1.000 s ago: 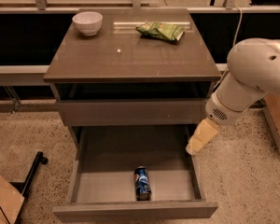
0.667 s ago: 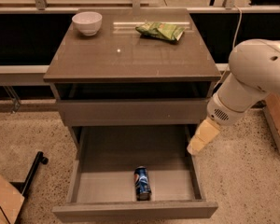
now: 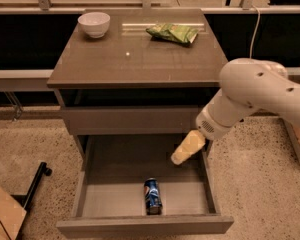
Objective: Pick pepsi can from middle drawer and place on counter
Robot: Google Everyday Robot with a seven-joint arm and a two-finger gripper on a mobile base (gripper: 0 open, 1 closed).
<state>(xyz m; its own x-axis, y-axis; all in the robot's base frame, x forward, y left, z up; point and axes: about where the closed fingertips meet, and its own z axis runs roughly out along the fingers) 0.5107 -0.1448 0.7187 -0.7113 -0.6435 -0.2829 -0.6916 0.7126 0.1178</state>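
The pepsi can (image 3: 152,196) lies on its side on the floor of the open middle drawer (image 3: 110,200), near the front wall and a little right of centre. My gripper (image 3: 188,147) hangs over the right rear part of the drawer, above and to the right of the can and apart from it. The white arm reaches in from the right. The counter (image 3: 135,64) is the glossy grey-brown top of the cabinet, above the drawers.
A white bowl (image 3: 94,23) stands at the counter's back left and a green snack bag (image 3: 173,32) lies at its back right. A shut shallower drawer front (image 3: 130,120) sits above the open drawer. A black stand leg (image 3: 34,186) and cardboard (image 3: 4,215) lie on the speckled floor at left.
My gripper and arm have moved left, from beside the drawer's right edge to over its right rear part. The can has not moved.
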